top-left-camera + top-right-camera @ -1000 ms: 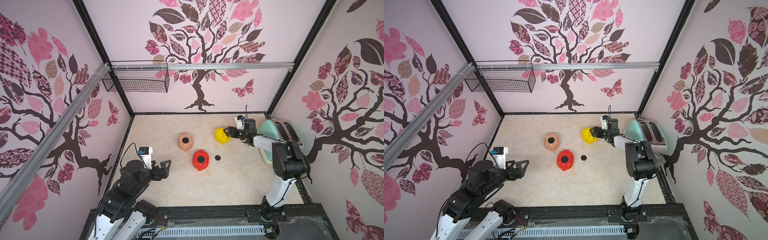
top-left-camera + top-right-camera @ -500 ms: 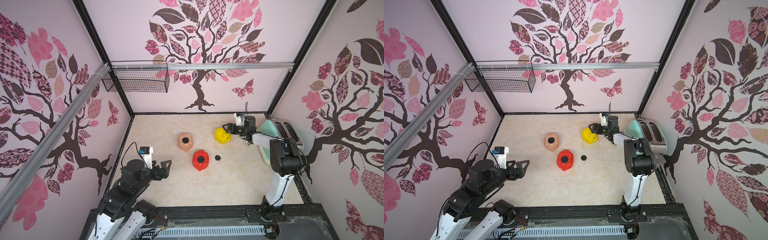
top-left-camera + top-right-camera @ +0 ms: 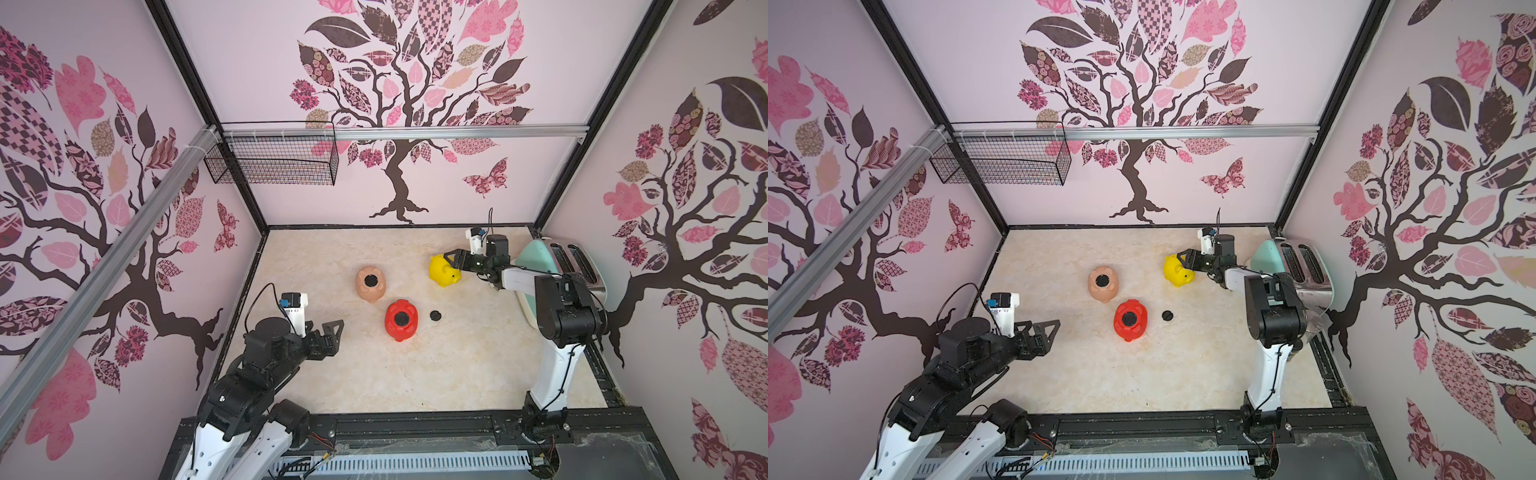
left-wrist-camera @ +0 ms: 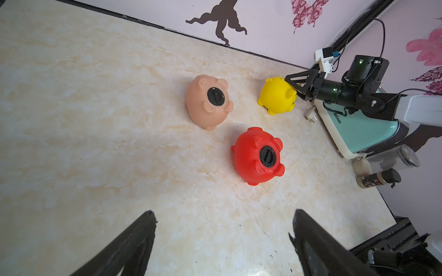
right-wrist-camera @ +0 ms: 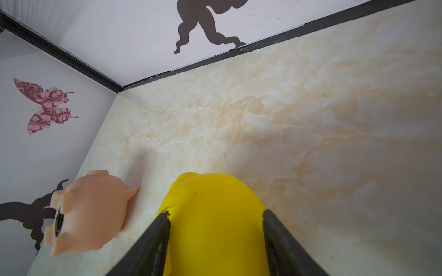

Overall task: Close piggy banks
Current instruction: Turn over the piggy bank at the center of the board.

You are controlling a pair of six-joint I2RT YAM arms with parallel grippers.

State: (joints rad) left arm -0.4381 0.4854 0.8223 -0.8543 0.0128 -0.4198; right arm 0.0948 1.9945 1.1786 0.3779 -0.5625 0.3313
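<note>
The right pincer [image 5: 215, 213] has narrowed onto the yellow piggy bank [image 3: 444, 271], back right on the counter [image 3: 374, 374], clamping both flanks, probably to turn it belly-up for the loose black plug [image 3: 435, 315]; left pincer [image 4: 223, 212] hangs apart

In the right wrist view the yellow pig [image 5: 210, 191] runs off the picture's edge, and its belly is hidden in every view. The right hand [image 5: 215, 212] has a finger on each side of it; whether they press it is unclear. The right arm hides part of the mint-green toaster [image 3: 536, 253] in both top views.
</note>
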